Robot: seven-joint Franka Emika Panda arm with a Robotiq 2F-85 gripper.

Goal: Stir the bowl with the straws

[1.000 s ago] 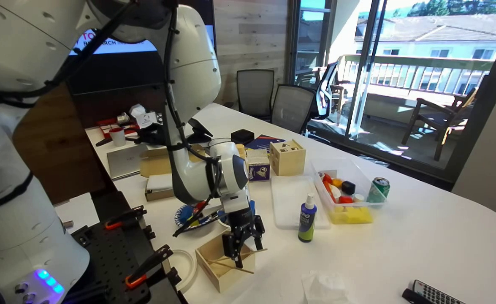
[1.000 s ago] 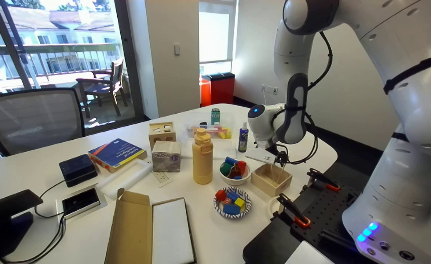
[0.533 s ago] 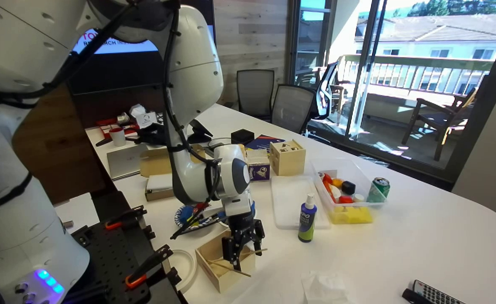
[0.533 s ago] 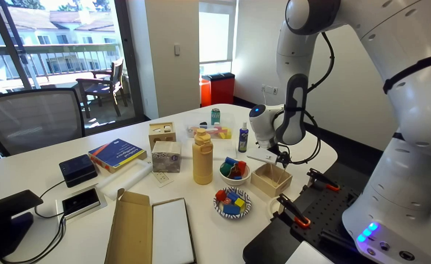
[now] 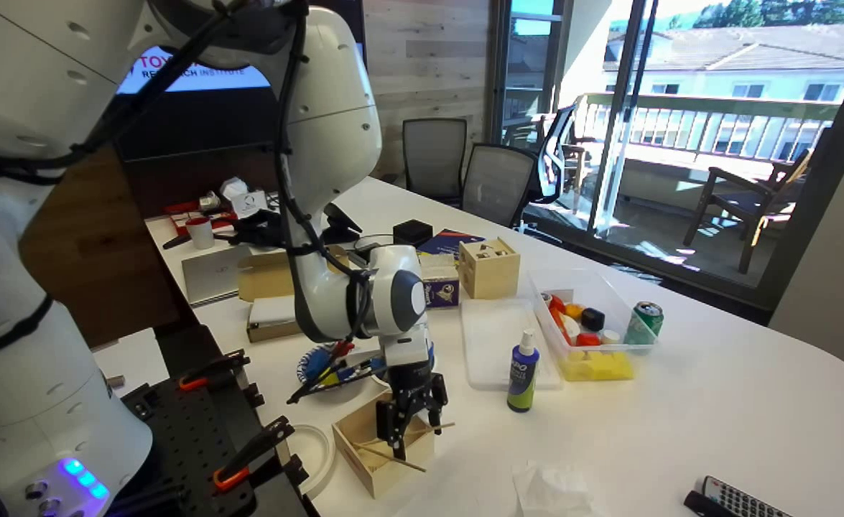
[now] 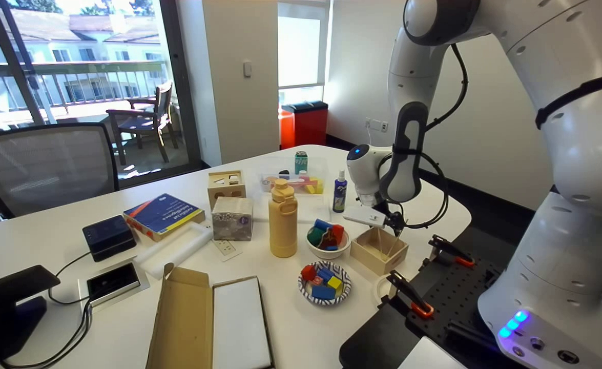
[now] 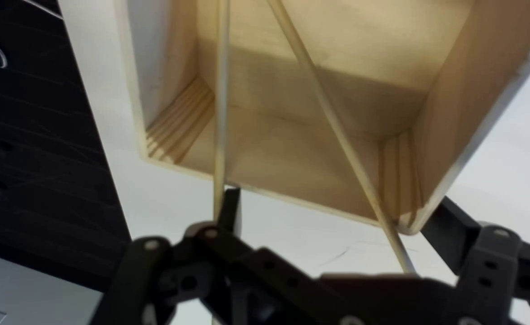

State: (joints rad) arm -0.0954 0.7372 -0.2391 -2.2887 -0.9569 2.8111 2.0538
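Observation:
Two thin tan straws [image 7: 337, 122] [image 7: 222, 90] lean in a wooden box and cross its rim; they also show in an exterior view [image 5: 413, 465]. My gripper [image 7: 339, 196] is open at the box's rim. In the wrist view one straw runs between the fingers; the other passes beside and behind the left finger. Neither is clasped. In an exterior view a white bowl [image 6: 328, 251] holds red, green and blue blocks. A blue-and-white patterned bowl [image 6: 305, 293] holds red, blue and yellow blocks. No bowl shows mostly orange-red contents; I cannot tell which is the task's bowl.
The wooden box [image 5: 393, 480] stands close to the black robot mount with clamps [image 5: 256, 449]. A white ring-shaped dish [image 5: 327, 459] is beside it. A spray bottle [image 5: 523, 377], a yellow bottle [image 6: 283, 225] and a clear bin [image 5: 608, 298] stand around.
My gripper has shifted slightly down and toward the robot base over the box. The outer end of one straw has moved slightly the same way. The gripper stays open.

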